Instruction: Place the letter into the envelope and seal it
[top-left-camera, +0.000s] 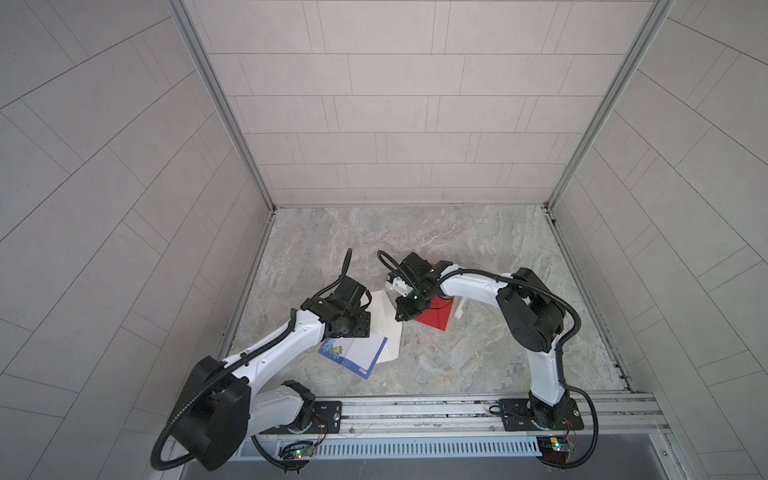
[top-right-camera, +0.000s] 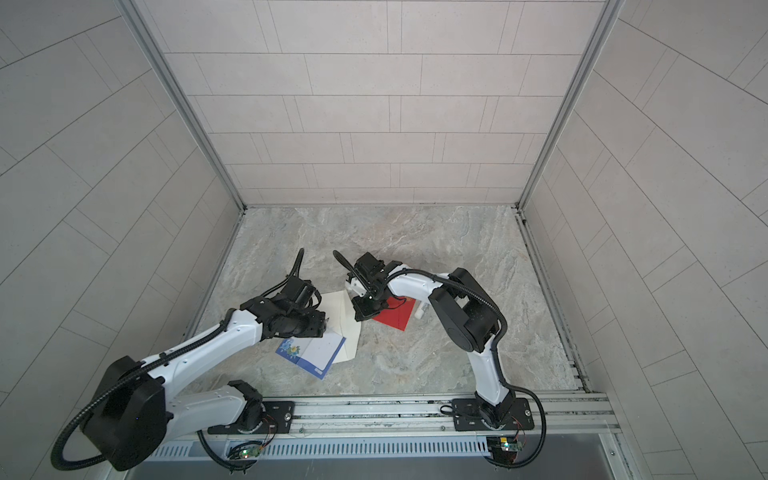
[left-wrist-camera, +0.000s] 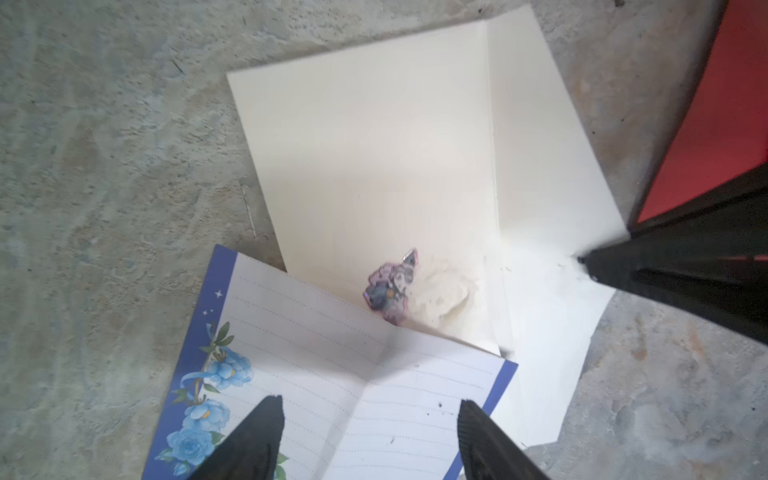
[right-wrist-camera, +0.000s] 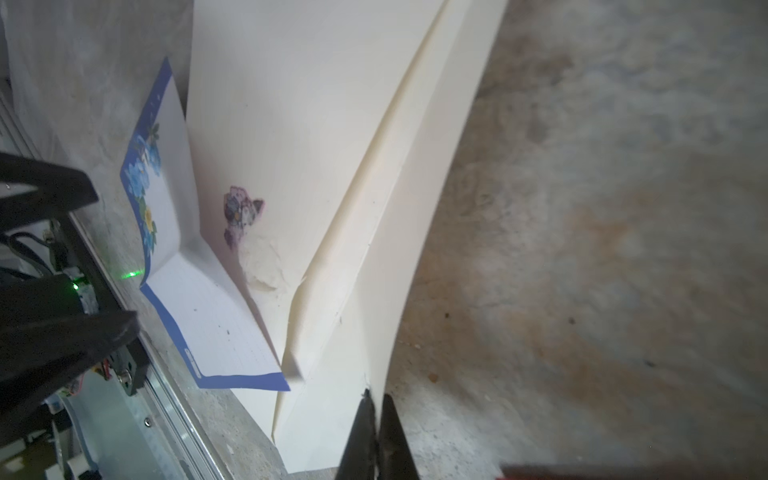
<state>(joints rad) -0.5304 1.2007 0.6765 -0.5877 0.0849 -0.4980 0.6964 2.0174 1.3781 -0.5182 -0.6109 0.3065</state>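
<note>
The cream envelope (top-left-camera: 384, 316) (top-right-camera: 347, 316) lies mid-table and carries a small purple sticker (left-wrist-camera: 390, 286). The letter (left-wrist-camera: 332, 374) (top-left-camera: 357, 353), lined paper with a blue border and blue flowers, lies creased at the envelope's near end. Its far edge lies on top of the envelope (left-wrist-camera: 374, 166). My left gripper (left-wrist-camera: 370, 411) hovers open over the letter with nothing between its fingers. My right gripper (right-wrist-camera: 376, 399) (top-left-camera: 401, 318) is shut on the edge of the envelope's flap (right-wrist-camera: 415, 208), which stands lifted off the table.
A red sheet (top-left-camera: 434, 316) (left-wrist-camera: 715, 124) lies just right of the envelope, under the right wrist. A small white tube (top-left-camera: 459, 311) rests beside it. Walls enclose the marble table (top-left-camera: 457, 249) on three sides, and the arm rail (top-left-camera: 415, 409) runs along the front.
</note>
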